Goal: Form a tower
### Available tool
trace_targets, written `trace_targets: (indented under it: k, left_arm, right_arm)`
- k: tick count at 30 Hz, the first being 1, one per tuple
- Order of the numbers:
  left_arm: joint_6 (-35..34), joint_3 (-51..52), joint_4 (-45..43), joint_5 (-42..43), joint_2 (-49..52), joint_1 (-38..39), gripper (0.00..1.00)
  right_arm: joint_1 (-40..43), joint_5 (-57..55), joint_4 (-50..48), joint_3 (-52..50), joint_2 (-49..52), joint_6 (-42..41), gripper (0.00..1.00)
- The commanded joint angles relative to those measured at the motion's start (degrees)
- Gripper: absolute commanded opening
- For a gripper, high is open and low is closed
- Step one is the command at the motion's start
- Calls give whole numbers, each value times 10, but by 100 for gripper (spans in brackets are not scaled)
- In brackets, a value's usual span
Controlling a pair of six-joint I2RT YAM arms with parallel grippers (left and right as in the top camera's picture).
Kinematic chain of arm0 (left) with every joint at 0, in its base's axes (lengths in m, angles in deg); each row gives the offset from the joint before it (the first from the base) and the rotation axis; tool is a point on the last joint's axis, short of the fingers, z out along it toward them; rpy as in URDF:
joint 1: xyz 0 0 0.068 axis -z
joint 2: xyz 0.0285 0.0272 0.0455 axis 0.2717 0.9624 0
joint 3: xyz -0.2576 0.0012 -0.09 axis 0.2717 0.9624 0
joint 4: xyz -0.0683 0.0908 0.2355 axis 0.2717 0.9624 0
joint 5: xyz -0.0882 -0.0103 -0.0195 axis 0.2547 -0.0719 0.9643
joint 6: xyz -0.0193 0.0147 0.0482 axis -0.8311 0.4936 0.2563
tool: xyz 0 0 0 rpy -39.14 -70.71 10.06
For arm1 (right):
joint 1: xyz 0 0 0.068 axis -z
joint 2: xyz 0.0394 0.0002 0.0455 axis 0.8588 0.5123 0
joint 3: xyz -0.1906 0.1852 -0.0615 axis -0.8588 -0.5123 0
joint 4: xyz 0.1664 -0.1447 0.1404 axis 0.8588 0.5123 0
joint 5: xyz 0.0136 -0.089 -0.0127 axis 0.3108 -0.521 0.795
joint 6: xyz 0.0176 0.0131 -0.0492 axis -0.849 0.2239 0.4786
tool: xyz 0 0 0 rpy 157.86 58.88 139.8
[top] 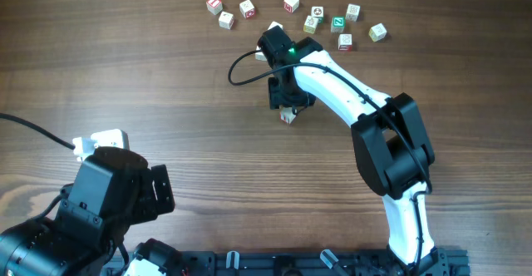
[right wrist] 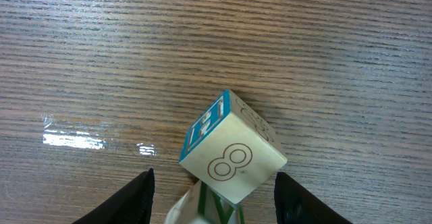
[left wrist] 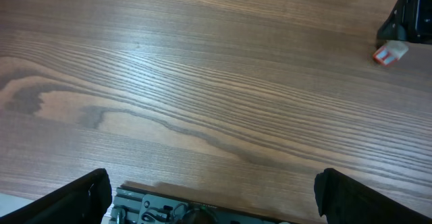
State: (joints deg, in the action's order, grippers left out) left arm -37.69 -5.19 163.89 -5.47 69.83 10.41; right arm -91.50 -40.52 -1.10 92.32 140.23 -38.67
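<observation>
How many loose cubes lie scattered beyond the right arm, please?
12 loose cubes: three on the left, one in the middle, six clustered on the right, two partly hidden by the right arm. The right arm may hide more.

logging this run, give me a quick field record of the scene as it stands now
tower: none yet, two cubes side by side near mid-table
near cube: marked 8, blue side, sits on the table next to the green-marked cube
right gripper: open, fingers either side of the cube marked 8, not touching
left gripper: open, empty, over bare table
loose cubes: about twelve scattered beyond these two
</observation>
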Motion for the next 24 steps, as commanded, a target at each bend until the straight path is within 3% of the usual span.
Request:
trace_targets:
  k: [1, 6, 14, 16, 19, 24]
  left_arm:
    - [9, 0, 0, -10, -2, -3, 100]
    - [9, 0, 0, -10, -2, -3, 100]
    - [9, 0, 0, -10, -2, -3, 100]
    - [9, 0, 0, -10, -2, -3, 100]
    - [9, 0, 0, -10, -2, -3, 100]
    - [9, 0, 0, -10, -2, -3, 100]
  right_arm:
    - [0, -4, 1, 17, 13, -6, 57]
    - [0, -35, -3, 21, 13, -5, 57]
    - [2, -47, -17, 21, 13, 199, 66]
    - [9, 15, -18, 20, 13, 255, 62]
    - [22, 42, -28, 19, 13, 261, 43]
    - [28, 42, -24, 18, 13, 236, 40]
